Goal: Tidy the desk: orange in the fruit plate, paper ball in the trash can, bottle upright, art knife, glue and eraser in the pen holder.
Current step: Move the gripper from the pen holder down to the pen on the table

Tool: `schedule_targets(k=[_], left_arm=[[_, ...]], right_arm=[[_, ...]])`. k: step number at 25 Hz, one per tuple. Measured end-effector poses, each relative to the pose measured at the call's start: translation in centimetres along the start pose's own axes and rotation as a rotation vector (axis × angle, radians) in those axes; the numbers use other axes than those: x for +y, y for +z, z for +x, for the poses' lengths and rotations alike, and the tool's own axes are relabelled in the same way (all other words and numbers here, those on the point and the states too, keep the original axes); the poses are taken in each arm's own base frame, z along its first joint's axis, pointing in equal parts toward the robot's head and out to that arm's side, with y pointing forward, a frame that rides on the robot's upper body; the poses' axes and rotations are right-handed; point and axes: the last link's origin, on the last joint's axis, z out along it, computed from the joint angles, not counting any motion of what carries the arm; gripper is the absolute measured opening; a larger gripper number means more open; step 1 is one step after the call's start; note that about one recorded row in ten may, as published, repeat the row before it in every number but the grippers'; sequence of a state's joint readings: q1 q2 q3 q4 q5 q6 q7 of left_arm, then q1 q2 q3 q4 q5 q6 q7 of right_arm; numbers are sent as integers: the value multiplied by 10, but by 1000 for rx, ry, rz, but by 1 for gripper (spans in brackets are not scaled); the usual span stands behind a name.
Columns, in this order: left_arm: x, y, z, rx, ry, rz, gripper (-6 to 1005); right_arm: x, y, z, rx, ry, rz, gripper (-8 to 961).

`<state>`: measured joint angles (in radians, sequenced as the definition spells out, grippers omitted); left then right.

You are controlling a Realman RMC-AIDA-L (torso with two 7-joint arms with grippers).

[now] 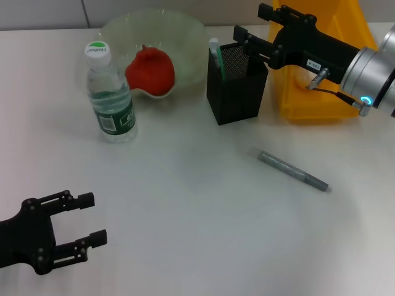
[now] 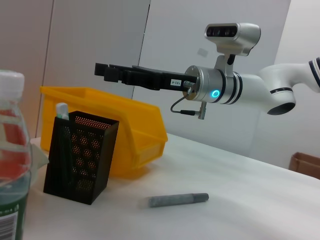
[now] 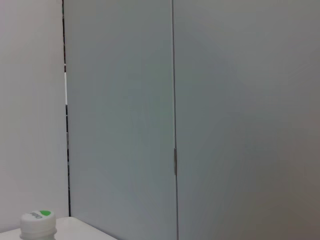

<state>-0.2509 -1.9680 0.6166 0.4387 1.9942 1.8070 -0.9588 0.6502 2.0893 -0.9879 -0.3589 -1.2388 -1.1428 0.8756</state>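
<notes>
A red-orange fruit (image 1: pixel 150 71) lies in the pale green fruit plate (image 1: pixel 179 31). The bottle (image 1: pixel 110 92) stands upright left of the plate; it also shows in the left wrist view (image 2: pixel 10 165). The black mesh pen holder (image 1: pixel 237 83) holds a white-and-green stick (image 1: pixel 214 52). The grey art knife (image 1: pixel 293 171) lies flat on the table in front of the holder, also in the left wrist view (image 2: pixel 177 200). My right gripper (image 1: pixel 253 24) hovers open and empty just above the holder's far side. My left gripper (image 1: pixel 86 219) is open and empty at the near left. Paper ball and eraser are out of view.
A yellow bin (image 1: pixel 321 92) stands right of the pen holder, under my right arm; it also shows in the left wrist view (image 2: pixel 125 125). The right wrist view shows only a wall and the bottle's cap (image 3: pixel 37 222).
</notes>
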Motion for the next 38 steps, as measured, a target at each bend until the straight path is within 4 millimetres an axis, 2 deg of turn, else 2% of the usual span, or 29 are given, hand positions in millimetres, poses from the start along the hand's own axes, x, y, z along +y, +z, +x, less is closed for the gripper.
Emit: schedule_targets(k=[15, 29, 38], left_arm=[[1, 0, 1, 6, 1, -7, 723], [1, 0, 1, 6, 1, -7, 723], [1, 0, 1, 7, 1, -8, 722]], right_arm=[[2, -2, 1, -23, -17, 11, 814], [0, -2, -1, -33, -11, 7, 814], [14, -6, -9, -85, 4, -100, 811]])
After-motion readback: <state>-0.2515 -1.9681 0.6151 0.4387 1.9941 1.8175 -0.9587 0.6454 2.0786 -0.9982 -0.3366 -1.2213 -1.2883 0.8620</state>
